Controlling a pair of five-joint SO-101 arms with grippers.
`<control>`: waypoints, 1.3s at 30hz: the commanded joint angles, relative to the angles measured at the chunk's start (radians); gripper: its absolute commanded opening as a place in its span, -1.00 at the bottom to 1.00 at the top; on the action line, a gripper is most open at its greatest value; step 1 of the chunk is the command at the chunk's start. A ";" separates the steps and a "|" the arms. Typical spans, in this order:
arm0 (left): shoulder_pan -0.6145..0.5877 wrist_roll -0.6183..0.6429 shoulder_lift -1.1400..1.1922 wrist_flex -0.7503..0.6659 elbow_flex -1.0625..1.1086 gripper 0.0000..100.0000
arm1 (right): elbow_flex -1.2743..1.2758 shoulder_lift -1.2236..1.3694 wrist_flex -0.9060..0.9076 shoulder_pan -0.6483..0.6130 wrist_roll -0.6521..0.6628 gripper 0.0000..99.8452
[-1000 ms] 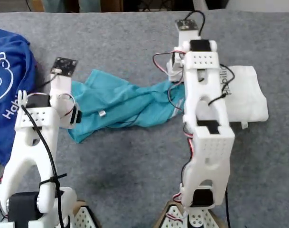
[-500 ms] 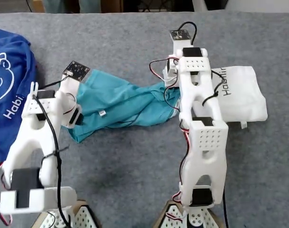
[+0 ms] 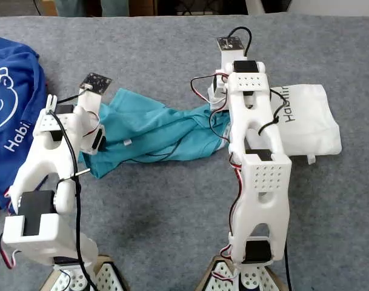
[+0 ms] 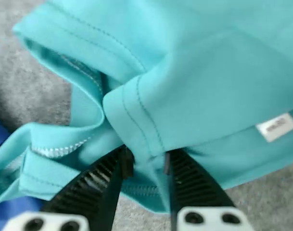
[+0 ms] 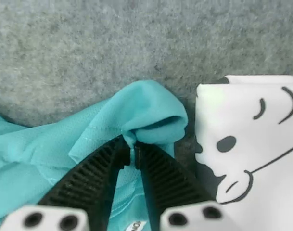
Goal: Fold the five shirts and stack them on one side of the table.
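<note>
**Grey felt table (image 3: 172, 200), teal shirt (image 3: 154, 130) pinched at both ends**

The left claw (image 4: 145, 161) is nearly closed on a stitched hem fold. The right claw (image 5: 133, 151) is clamped tight on a pucker at the opposite end, just beside a folded white shirt (image 3: 311, 121). A blue shirt (image 3: 11, 115) lies beyond the left arm. The knit looks light, limp and stretchy, so it will likely sag and bunch. Doubled hems seem the firmest hold.

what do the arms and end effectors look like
Both the left arm and right arm are white plastic with hole-grid panels, black motors, and black and red cables. The left end effector and right end effector have black ribbed fingers.
</note>
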 commanded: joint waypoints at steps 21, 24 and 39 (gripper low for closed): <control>-0.070 0.207 -0.100 0.364 -0.512 -0.94 | -0.208 -0.082 0.192 0.008 0.008 -0.97; -0.096 0.238 -0.183 0.417 -0.621 -0.94 | -0.320 -0.084 0.261 0.037 0.008 -0.97; -0.096 0.272 -0.554 0.493 -0.855 -0.94 | -1.098 -0.104 0.413 0.055 -0.110 -0.97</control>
